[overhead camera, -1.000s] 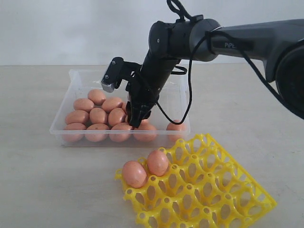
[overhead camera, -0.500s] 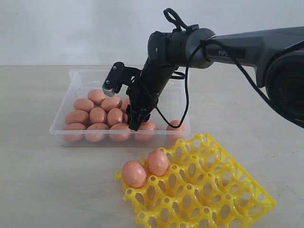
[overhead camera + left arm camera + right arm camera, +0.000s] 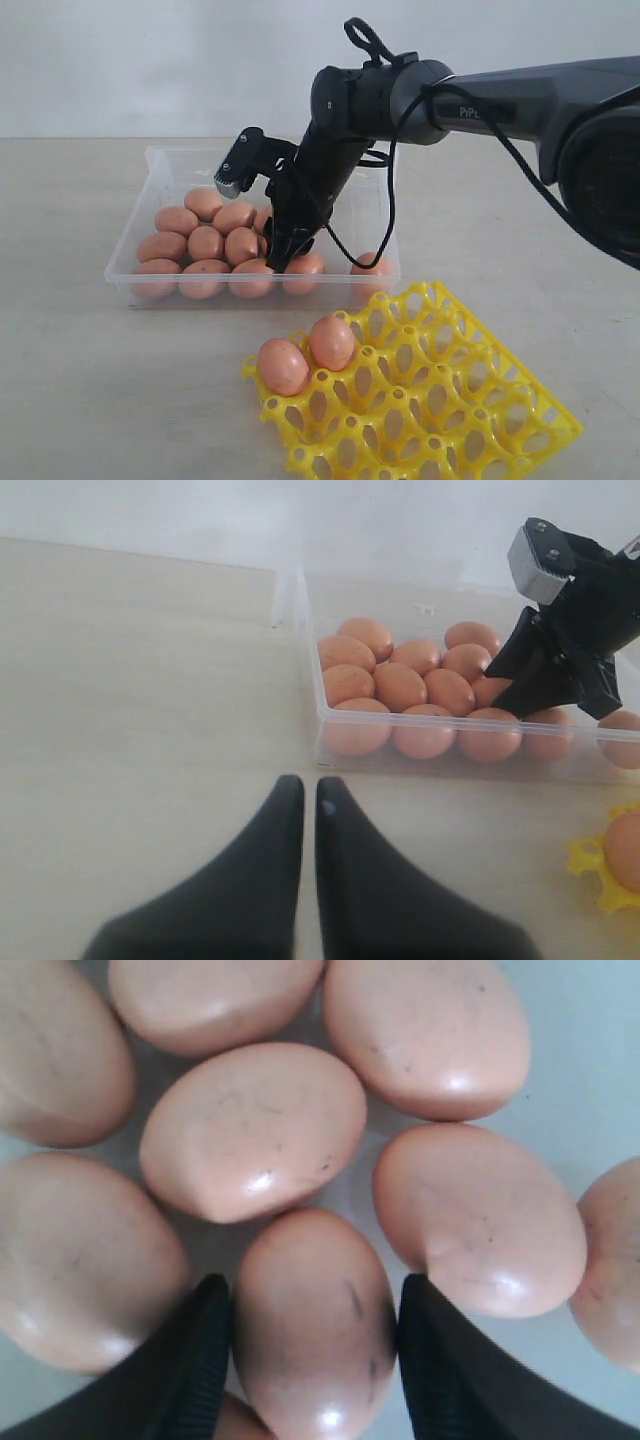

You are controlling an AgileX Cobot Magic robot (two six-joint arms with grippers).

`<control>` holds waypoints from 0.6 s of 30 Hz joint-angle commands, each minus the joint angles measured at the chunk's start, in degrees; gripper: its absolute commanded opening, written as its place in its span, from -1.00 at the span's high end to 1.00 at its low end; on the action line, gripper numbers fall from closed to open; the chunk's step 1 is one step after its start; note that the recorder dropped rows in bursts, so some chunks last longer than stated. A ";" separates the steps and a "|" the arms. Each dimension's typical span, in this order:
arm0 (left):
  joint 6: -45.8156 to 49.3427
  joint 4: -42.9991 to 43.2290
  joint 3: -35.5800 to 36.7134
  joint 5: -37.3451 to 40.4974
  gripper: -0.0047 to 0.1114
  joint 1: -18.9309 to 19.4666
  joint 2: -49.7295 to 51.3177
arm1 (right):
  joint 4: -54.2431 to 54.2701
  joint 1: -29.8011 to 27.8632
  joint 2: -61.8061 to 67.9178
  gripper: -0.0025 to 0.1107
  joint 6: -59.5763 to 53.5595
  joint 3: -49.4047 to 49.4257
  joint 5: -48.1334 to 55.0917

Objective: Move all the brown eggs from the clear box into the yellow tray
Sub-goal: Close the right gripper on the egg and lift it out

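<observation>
Brown eggs are sitting packed together in the clear box, shells touching. Your right gripper is reaching down into that cluster, jaws part-way apart and straddling a single egg. The pads are lying right against its sides, and you are not able to tell whether they are pressing yet. Your left gripper is hanging over the table short of the box, jaws together and carrying nothing.

Watch the squeeze: too hard and you are risking a cracked shell; too light and the smooth egg is likely slipping out on the way up. Neighbours are crowding both fingers, so a lift may be dragging or rolling them, and a skewed exit could be clipping the box's near wall.

Most eggs are lying in the box, one apart near its right end. In the yellow tray, two eggs are sitting in adjoining cups at the corner facing the box; the other cups are showing empty.
</observation>
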 commanded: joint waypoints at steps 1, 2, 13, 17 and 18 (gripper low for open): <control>0.24 0.24 0.23 -0.53 0.85 -0.13 0.24 | -0.87 0.04 -1.68 0.96 0.71 -0.03 0.12; 0.24 0.24 0.23 -0.53 0.85 -0.13 0.24 | -1.04 0.04 -2.23 0.96 1.63 -0.03 0.65; 0.24 0.24 0.23 -0.53 0.85 -0.13 0.24 | -1.38 0.04 -4.68 0.96 9.24 0.09 6.38; 0.24 0.24 0.23 -0.53 0.85 -0.13 0.24 | -0.05 0.04 -4.68 0.96 12.16 0.09 3.17; 0.24 0.24 0.23 -0.53 0.85 -0.13 0.24 | 0.22 0.04 -4.68 0.96 13.00 0.09 2.05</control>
